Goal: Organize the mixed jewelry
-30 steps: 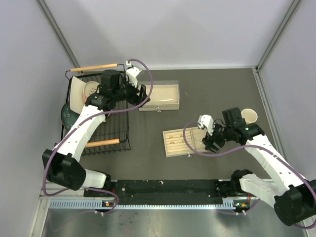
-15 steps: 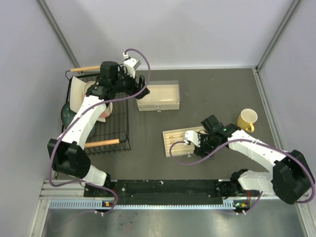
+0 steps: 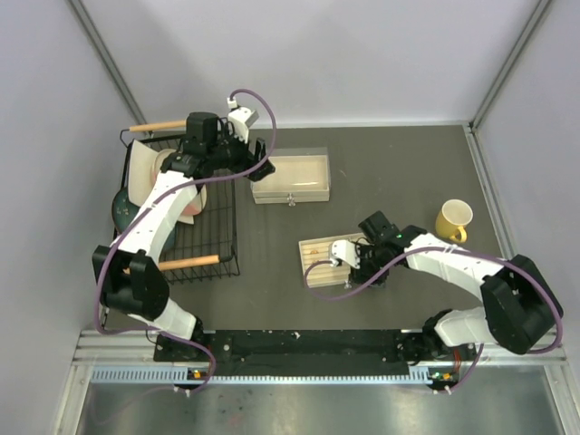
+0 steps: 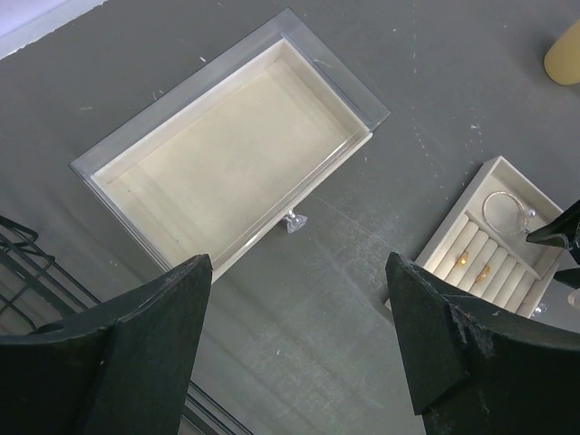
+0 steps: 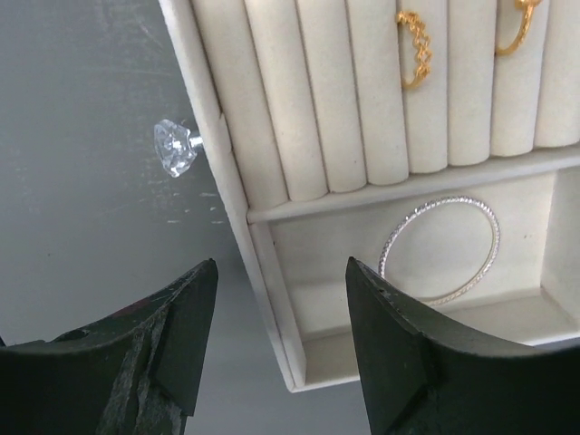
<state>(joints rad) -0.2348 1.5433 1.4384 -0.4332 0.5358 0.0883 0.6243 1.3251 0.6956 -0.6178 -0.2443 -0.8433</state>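
Note:
A beige slotted tray (image 3: 317, 263) lies mid-table. In the right wrist view two gold rings (image 5: 414, 47) (image 5: 515, 27) sit in its slots, and a thin silver bracelet (image 5: 426, 207) lies flat in its end compartment. My right gripper (image 5: 281, 272) hangs open just over that end, its jaws either side of the tray's side wall (image 5: 237, 195), holding nothing. From above, the right gripper (image 3: 351, 263) is at the tray's right end. My left gripper (image 4: 299, 263) is open and empty, high above the table. Its view also shows the tray (image 4: 444, 243), bracelet (image 4: 504, 196) and rings (image 4: 462, 260).
An empty beige box (image 3: 292, 177) with clear walls sits at the back, below my left gripper (image 3: 263, 166). A black wire rack (image 3: 195, 227) with dishes and wooden handles stands on the left. A yellow cup (image 3: 451, 220) is to the right. The tray has a crystal knob (image 5: 174, 148).
My right arm turned and came down over the tray's end, its jaws narrowing somewhat. My left gripper shifted slightly toward the back and opened a little wider.

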